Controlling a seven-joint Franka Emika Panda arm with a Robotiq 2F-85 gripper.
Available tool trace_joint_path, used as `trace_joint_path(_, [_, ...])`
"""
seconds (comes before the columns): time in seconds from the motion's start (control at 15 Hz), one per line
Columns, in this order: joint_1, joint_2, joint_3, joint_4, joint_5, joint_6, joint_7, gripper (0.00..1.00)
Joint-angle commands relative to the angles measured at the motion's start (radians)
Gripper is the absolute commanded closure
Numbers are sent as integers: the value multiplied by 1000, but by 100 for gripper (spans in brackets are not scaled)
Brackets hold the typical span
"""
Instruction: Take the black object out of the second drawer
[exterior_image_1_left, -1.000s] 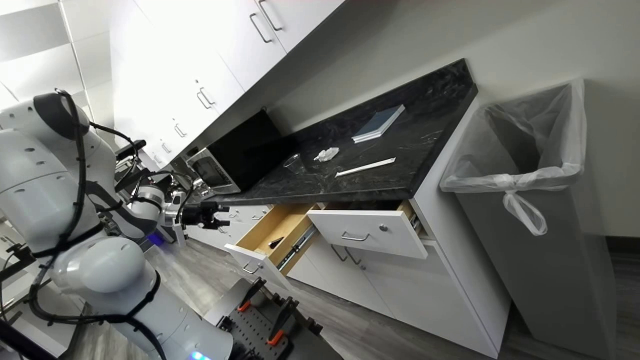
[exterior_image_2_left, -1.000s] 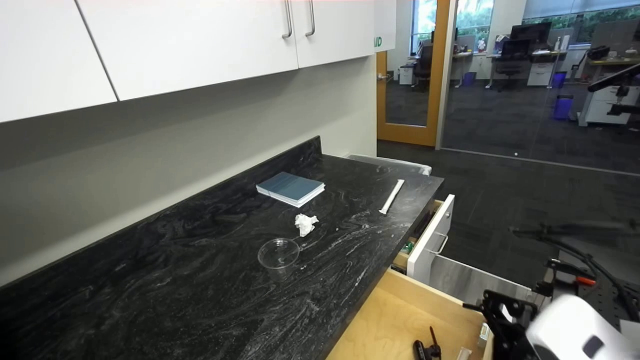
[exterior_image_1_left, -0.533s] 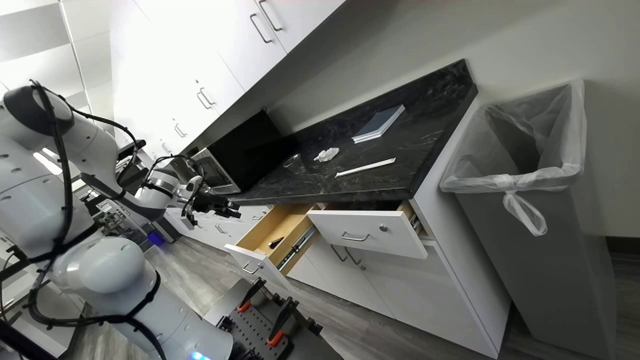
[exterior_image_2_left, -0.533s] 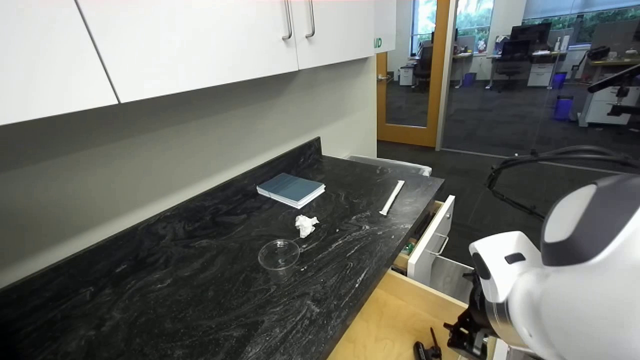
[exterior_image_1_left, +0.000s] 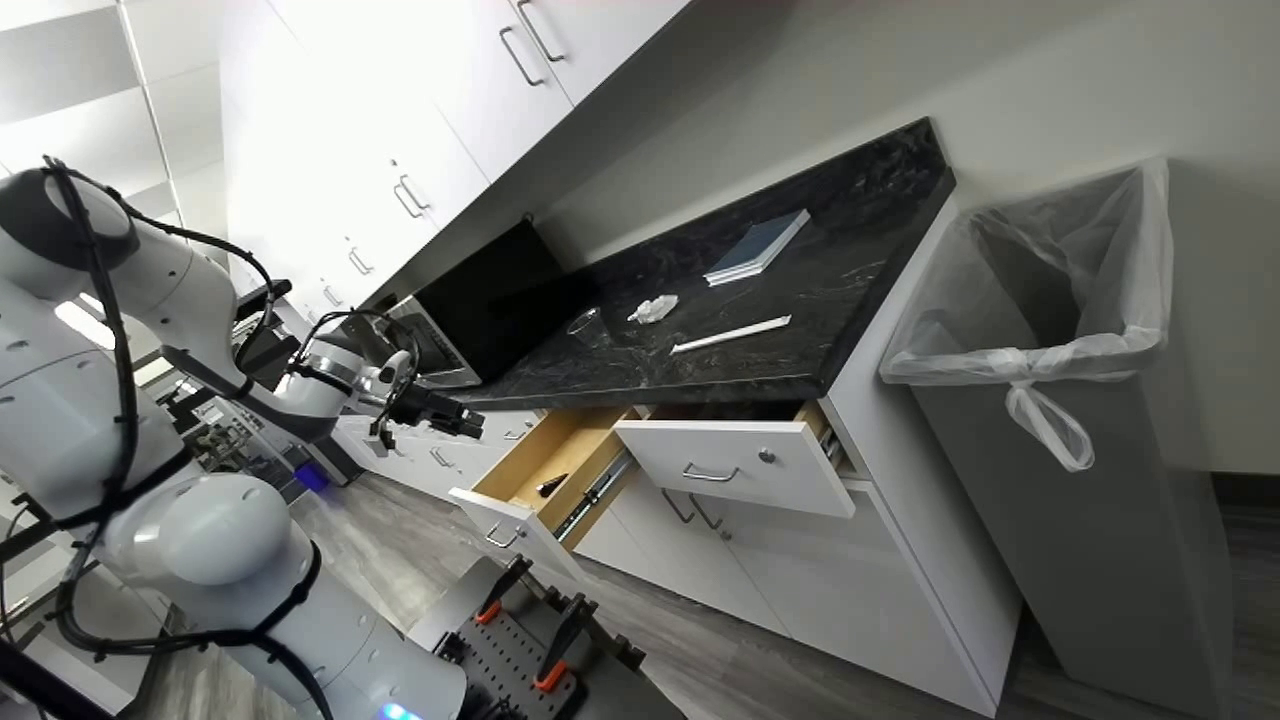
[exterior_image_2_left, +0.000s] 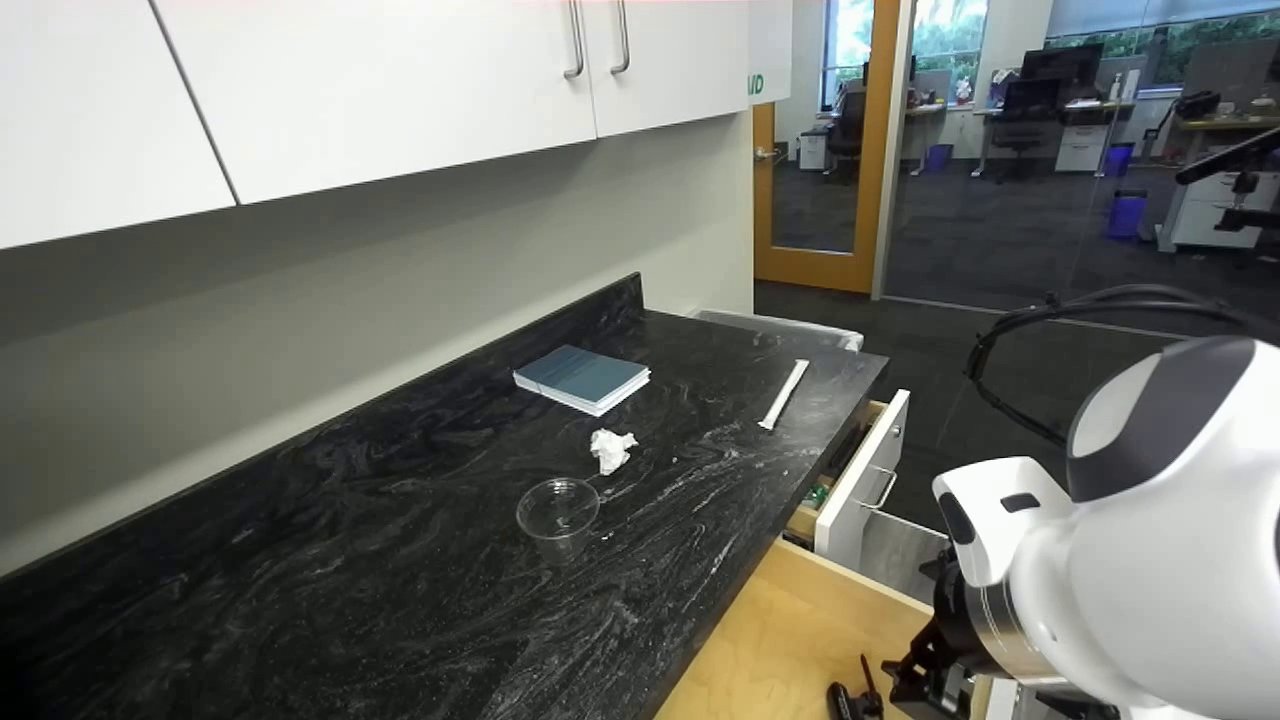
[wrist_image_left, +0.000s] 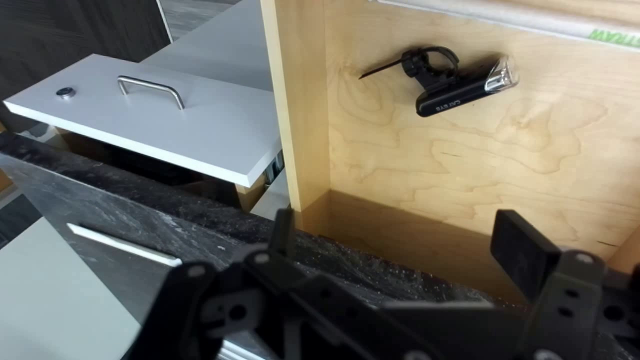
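Claw (wrist_image_left: 402, 242) is hanging wide open, gripping nothing. Black bike light (wrist_image_left: 452, 96) is lying inside second drawer (wrist_image_left: 311, 125), roughly 12 o'clock of claw in wrist view. Drawer's already standing open; grasp and lift-out are both waiting.

In an exterior view, the black object (exterior_image_1_left: 551, 486) lies so small that I cannot tell its parts. In an exterior view, the second drawer (exterior_image_2_left: 790, 630) is cut off by the bottom edge, as is the black object inside; the arm (exterior_image_2_left: 1150, 550) covers part of the drawer and runs off the right edge. Something green (exterior_image_2_left: 815, 497) in the wider drawer (exterior_image_2_left: 845, 530) is too small to name. In the wrist view, the gripper (wrist_image_left: 400, 235) looks blurred, its lower parts cropped; the counter (wrist_image_left: 140, 215) hides the second drawer's rear.
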Motion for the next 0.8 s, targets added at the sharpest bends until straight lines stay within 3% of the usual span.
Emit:
trace_joint_path(0.0, [36, 8, -41, 6, 19, 9, -89, 0])
trace_joint_path(0.47, [31, -9, -124, -6, 138, 206, -630, 0])
trace_joint_path(0.53, [59, 2, -121, 4, 109, 152, -513, 0])
trace_joint_path(0.73, [60, 4, -135, 4, 114, 161, -532, 0])
